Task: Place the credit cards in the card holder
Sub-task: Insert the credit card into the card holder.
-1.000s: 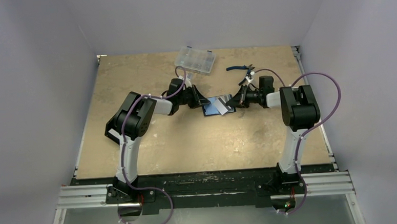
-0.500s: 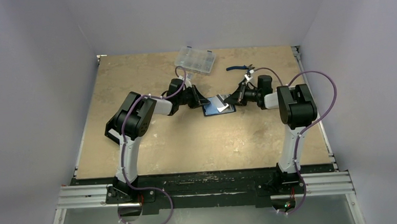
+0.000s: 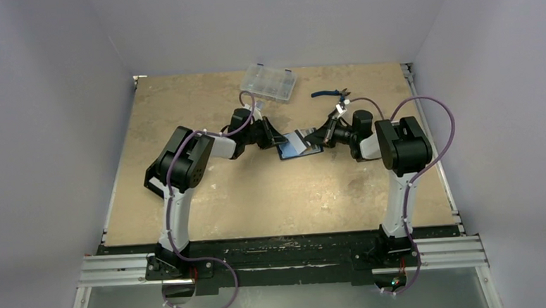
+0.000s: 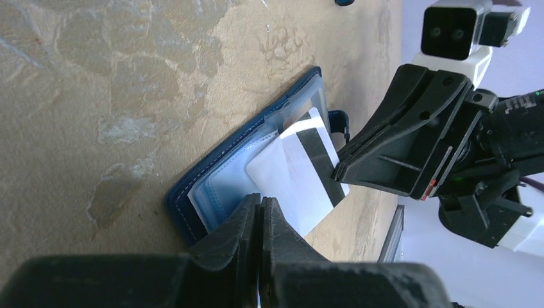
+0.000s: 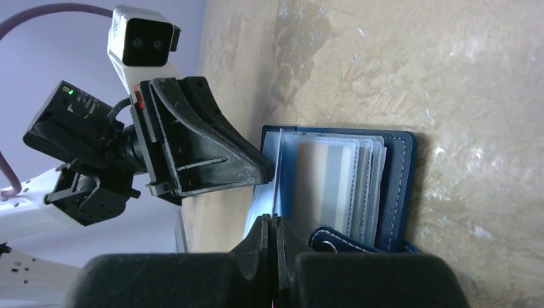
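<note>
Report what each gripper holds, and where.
Right gripper: striped credit card, pinched by one edge. Left gripper: card holder, pinched at its open edge.

It was a robotics lab cell. A worn tan table [image 3: 272, 196] stood boxed in by plain pale walls [image 3: 270, 20] behind it and on both sides. An aluminium rail [image 3: 283, 261] ran along the table's near edge, and the left arm [image 3: 186, 162] and the right arm [image 3: 400, 147] were bolted to it, with purple cables [image 3: 444, 127] looping off them. A small camera [image 4: 457, 25] rode on each wrist above the table.
</note>
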Robot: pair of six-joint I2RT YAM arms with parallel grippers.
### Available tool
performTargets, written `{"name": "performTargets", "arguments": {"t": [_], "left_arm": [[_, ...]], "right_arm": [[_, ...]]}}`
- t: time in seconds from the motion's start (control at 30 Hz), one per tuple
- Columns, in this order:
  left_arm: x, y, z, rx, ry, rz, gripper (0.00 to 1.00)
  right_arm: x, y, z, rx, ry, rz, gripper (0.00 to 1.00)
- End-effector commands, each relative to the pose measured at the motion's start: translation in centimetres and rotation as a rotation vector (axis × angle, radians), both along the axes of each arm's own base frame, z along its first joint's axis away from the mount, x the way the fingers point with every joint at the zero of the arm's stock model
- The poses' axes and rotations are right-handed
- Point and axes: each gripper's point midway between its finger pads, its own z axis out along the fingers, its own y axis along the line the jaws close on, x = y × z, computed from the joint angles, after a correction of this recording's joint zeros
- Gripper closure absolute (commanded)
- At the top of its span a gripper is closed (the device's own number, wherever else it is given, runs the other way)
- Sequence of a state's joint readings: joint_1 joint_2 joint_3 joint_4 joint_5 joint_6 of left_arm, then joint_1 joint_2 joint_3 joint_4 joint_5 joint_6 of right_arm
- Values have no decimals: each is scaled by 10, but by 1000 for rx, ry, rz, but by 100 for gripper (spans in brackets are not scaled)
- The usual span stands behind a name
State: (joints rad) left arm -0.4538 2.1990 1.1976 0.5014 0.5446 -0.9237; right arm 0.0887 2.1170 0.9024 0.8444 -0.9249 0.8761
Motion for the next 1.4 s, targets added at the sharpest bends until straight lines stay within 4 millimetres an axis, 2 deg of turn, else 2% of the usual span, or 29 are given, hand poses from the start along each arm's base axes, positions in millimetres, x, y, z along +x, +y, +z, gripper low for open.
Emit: {"name": "performTargets", "arguments": {"t": [0.0, 0.03, 0.07, 0.2, 0.27, 0.37, 0.43, 0.47, 0.53, 0.73, 0.83, 1.0, 1.23, 1.3, 1.37], "left_arm": [[-5, 6, -4, 41, 8, 8, 100], [-5, 5, 0, 33, 4, 5, 100], [-5, 4, 5, 24, 0, 4, 95], [-6, 2, 33, -5, -37, -10, 67], [-6, 3, 47, -4, -59, -15, 60], [-9, 8, 57, 20, -81, -13, 59], [-12, 14, 57, 48, -88, -7, 66], [-15, 17, 52, 65, -76, -5, 73], [-23, 21, 36, 78, -42, -2, 79], [-35, 21, 5, 61, 17, -5, 89], [-38, 20, -5, 57, 32, -8, 92], [-44, 15, -11, 47, 47, -12, 98], [-47, 16, -13, 47, 46, -7, 100], [-46, 16, -10, 44, 41, -8, 100], [-45, 16, -8, 44, 36, -9, 100]], "right_arm": [[1, 3, 16, 65, -83, -35, 100], [1, 3, 16, 68, -81, -44, 100], [1, 3, 14, 69, -76, -52, 100], [2, 2, 7, 59, -55, -56, 100], [3, 2, 4, 52, -47, -56, 100], [2, 2, 0, 54, -38, -48, 100], [1, 2, 0, 53, -37, -49, 100], [1, 2, 0, 52, -38, -51, 100], [2, 1, 0, 52, -37, -50, 100], [3, 1, -2, 58, -30, -62, 100], [5, 0, -4, 61, -18, -85, 100], [3, 4, -11, 54, 6, -122, 100], [-16, 28, -11, 76, 24, -91, 99], [-20, 27, -8, 63, 13, -74, 94], [-14, 21, -8, 3, -9, -66, 88]]}}
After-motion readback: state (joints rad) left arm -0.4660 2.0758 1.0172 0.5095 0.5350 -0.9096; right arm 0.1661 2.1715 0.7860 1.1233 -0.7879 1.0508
